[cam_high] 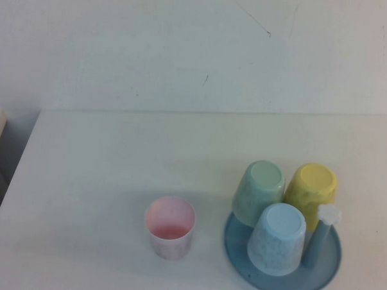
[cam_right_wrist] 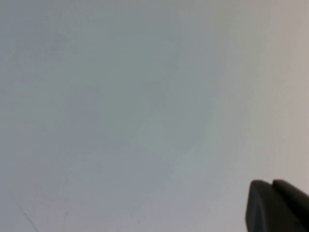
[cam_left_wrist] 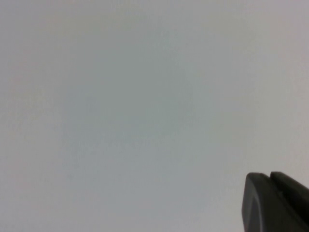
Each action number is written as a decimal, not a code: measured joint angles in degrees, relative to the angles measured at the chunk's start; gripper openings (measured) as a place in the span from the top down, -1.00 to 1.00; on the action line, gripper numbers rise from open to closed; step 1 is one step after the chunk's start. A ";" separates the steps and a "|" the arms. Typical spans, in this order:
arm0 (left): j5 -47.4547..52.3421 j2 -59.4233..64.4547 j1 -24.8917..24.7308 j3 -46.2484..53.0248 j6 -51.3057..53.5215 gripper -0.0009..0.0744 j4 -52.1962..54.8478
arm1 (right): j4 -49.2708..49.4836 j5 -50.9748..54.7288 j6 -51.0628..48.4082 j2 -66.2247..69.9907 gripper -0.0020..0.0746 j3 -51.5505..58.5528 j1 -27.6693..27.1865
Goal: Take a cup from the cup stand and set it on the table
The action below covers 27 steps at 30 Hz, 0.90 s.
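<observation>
The yellow cup (cam_high: 312,187) sits upside down on a peg at the back right of the blue-grey cup stand (cam_high: 326,269), which stands near the front right of the white table (cam_high: 116,161). Neither arm shows in the high view. My left gripper (cam_left_wrist: 268,175) shows only as two dark fingertips pressed together, shut and empty, facing a plain pale surface. My right gripper (cam_right_wrist: 270,182) looks the same, shut and empty, far from the cups.
A pale green cup (cam_high: 259,191) and a light blue cup (cam_high: 277,238) also sit upside down on the stand. One bare peg with a white cap (cam_high: 327,215) stands beside the yellow cup. A pink cup (cam_high: 169,226) stands upright on the table left of the stand.
</observation>
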 joint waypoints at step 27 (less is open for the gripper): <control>49.64 12.94 0.00 -20.70 -9.86 0.98 7.29 | 4.44 65.01 -10.10 9.61 0.95 -25.08 0.00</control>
